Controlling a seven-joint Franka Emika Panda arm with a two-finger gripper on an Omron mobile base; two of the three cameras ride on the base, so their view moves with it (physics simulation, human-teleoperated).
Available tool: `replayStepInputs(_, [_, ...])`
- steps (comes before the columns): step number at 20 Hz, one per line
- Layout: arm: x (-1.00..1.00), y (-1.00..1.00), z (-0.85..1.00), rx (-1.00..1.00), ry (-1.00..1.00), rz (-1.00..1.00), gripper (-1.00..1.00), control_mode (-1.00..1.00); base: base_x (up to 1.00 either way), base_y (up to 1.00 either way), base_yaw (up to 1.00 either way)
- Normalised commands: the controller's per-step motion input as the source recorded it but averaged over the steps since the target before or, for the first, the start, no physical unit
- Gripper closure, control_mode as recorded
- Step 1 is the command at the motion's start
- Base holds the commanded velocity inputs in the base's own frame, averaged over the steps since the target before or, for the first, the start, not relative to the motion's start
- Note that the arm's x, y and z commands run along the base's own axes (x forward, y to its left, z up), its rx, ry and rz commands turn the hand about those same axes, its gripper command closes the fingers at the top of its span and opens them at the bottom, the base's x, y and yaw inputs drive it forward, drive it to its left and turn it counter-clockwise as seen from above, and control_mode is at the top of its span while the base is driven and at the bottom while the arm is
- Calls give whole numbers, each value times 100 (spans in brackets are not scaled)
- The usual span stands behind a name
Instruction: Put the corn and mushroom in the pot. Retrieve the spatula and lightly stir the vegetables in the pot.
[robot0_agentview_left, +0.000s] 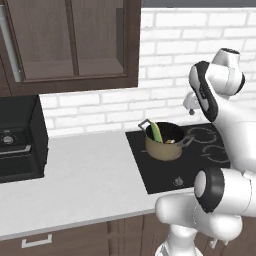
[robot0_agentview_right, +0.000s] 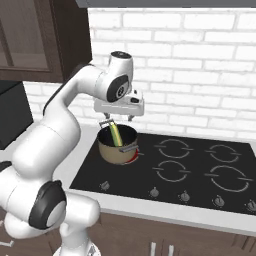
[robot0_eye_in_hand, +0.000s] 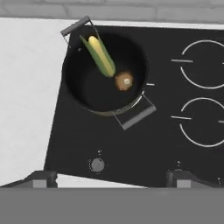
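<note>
Hand view reveals mushroom (robot0_eye_in_hand: 124, 81) beside corn (robot0_eye_in_hand: 100, 55).

The white arm bends forward, its end effector (robot0_agentview_right: 119, 118) pointing straight down with jaws spread wide, empty.

Arm (robot0_agentview_right: 60, 130) glossy white, fat rounded tube links, smooth shells, no visible cables or screws. Joints capped with black rings and dark grey discs; one big black band on the lower elbow (robot0_agentview_left: 212, 187), another black band along the upper link (robot0_agentview_left: 205, 90). Round white joint cap with a dark top at the wrist (robot0_agentview_right: 120, 55). A black disc with a small white mark sits on the side of the wrist joint (robot0_agentview_right: 120, 90). Hand (robot0_agentview_right: 119, 106) is a flat white block, with small dark fingers (robot0_agentview_right: 107, 123) below it. Base column white and bulbous (robot0_agentview_left: 185, 220). In hand view two dark grey finger tips (robot0_eye_in_hand: 41, 179) with lighter square pads.
</note>
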Motion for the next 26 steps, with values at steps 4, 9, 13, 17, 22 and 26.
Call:
replayStepInputs(4, [-76, -1, -35, 0, 3, -20, -100, -100, 0, 0, 0])
replayStepInputs(9, [-24, 0, -4, -1, -4, -6, -100, 100, -31, -16, -8])
replayStepInputs(13, [0, 0, 0, 0, 0, 0, -100, 100, -8, -96, -12])
replayStepInputs(17, [0, 0, 0, 0, 0, 0, -100, 100, 11, -100, -7])
replayStepInputs(22, [0, 0, 0, 0, 0, 0, -100, 100, 28, -100, -1])
replayStepInputs(26, [0, 0, 0, 0, 0, 0, -100, 100, 38, -100, 0])
